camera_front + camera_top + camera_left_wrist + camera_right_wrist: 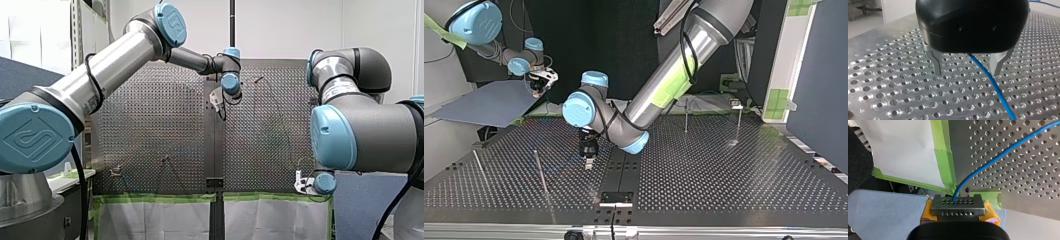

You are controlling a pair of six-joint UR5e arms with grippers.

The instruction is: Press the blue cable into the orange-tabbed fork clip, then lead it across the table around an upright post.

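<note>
Holding cable: my right gripper (pixel 958 206), yellow-orange pads (pixel 926 214) behind perforated metal jaw plates, clenched on the thin blue cable (pixel 998 157); the cable comes straight out of the plates' middle
Right gripper spot: just off a corner of the perforated metal table (pixel 1023 170), above a flat blue-grey sheet (pixel 885 212); at the top view's upper left, beyond the table's far edge
Left gripper: my left gripper (pixel 967 72), black body with bare metal fingers (pixel 936 62), released, jaws wide apart, tips pointing down just above the table surface
Cable at left gripper: passes through the gap between the fingers, closer to one of them; contact with it cannot be told; it runs on over the holes ahead
Cable route: from my right gripper it bends and sweeps out across the table in one long curve
Left arm: enters at the top view's upper right, reaches past the middle; its gripper hangs near the table's centre seam
Posts: thin upright metal posts (pixel 541 172), two at the top view's left, two at its right near the far edge; cable's path against them cannot be told
Table edge: green tape strips (pixel 944 157) and white paper (pixel 903 147) along the edge beside my right gripper
</note>
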